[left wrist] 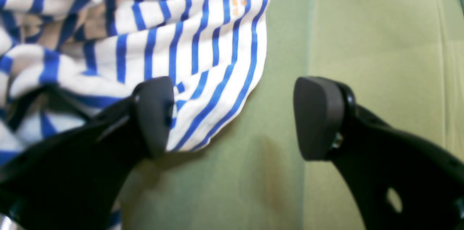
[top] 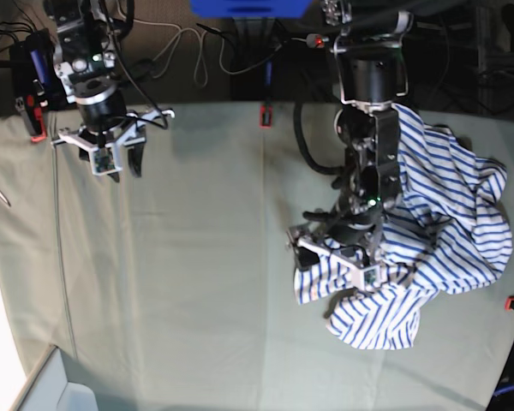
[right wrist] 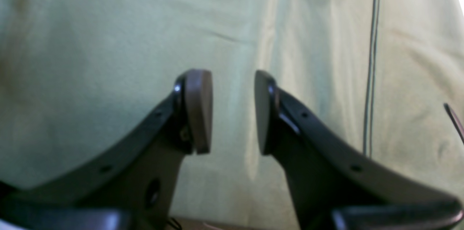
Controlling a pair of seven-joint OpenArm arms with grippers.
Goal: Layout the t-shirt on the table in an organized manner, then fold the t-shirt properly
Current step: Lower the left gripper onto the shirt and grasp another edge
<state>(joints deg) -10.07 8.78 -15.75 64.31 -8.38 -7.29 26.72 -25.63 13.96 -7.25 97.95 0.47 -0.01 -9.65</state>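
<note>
The left hand (left wrist: 232, 117) is wide apart and holds nothing — one finger (left wrist: 154, 114) sits over the edge of the t-shirt (left wrist: 203, 59). The shirt lies bunched on the counter (left wrist: 362, 41). A grab here might pinch two layers. The right hand (right wrist: 232, 112) hangs half-apart, holding nothing, far away.

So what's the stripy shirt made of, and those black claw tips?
The t-shirt looks like soft knit cloth, maybe cotton: it crumples into floppy folds. The left claw has dull black tips that look like rubber or matte plastic, smooth with no shine. I can't tell which.
</note>
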